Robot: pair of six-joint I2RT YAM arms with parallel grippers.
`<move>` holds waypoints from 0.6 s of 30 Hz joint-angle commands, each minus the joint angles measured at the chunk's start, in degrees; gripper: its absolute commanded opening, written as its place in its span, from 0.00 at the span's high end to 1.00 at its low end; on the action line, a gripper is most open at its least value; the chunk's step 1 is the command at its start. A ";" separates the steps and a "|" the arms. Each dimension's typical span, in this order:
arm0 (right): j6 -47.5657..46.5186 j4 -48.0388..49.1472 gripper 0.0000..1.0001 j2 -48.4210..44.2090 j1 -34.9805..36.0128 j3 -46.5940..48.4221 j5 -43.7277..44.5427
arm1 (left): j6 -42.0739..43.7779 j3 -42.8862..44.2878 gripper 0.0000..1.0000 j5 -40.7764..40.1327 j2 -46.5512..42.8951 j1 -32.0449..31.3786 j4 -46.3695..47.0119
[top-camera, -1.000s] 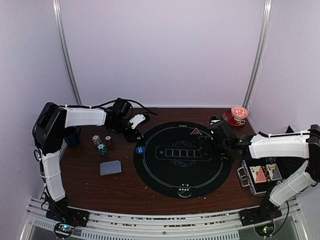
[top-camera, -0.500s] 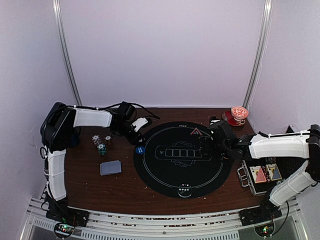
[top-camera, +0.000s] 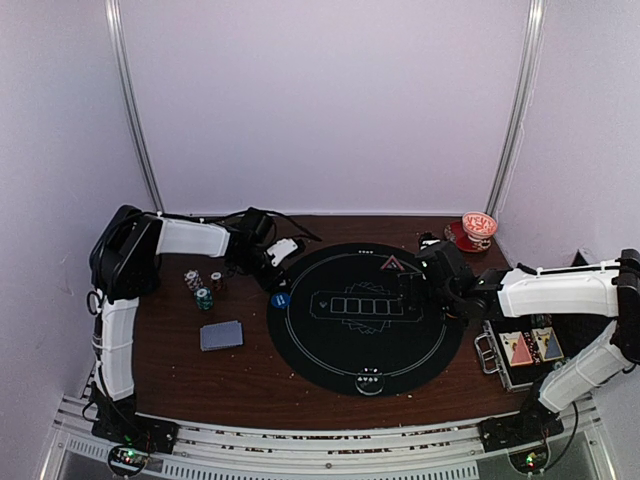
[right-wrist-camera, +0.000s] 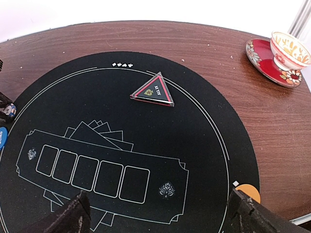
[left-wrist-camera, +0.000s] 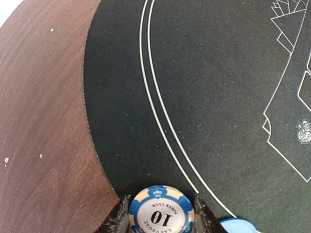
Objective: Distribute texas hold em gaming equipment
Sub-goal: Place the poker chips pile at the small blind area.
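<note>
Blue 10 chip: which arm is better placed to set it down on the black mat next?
Left. The left claw is shut on the blue 10 chip, just over the edge of the black mat. The right claw hangs open and empty across the mat.

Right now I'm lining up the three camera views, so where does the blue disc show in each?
Top: the blue disc sits at the left edge of the black mat.
Left wrist: bottom right corner, cut off, beside the poker chip.
Right wrist: a sliver at the left edge.
Shared landmark: the black mat, seen in all three.
</note>
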 commanded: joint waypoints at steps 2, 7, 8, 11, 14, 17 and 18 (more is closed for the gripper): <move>-0.11 -0.33 0.00 0.45 0.36 1.06 1.19 | -0.60 1.21 0.80 -0.22 0.70 -0.34 1.69; -0.09 -0.32 0.00 0.42 0.30 1.10 1.19 | -0.47 0.97 0.76 0.36 0.65 -0.33 1.69; -0.11 -0.31 0.00 0.42 0.33 1.10 1.19 | -0.46 0.93 0.75 0.39 0.56 -0.32 1.69; -0.18 -0.31 0.00 0.50 0.33 1.17 1.19 | -0.48 0.68 0.75 0.83 0.21 -0.28 1.68; -0.19 -0.40 0.00 0.42 0.31 1.17 1.19 | -0.52 0.45 0.76 1.34 -0.05 -0.34 1.27; -0.20 -0.39 0.00 0.31 0.29 1.16 1.19 | -0.37 0.02 0.76 1.74 -0.36 -0.34 1.26; -0.13 -0.39 0.00 0.33 0.31 1.14 1.21 | -0.42 -0.08 0.76 1.74 -0.40 -0.36 1.25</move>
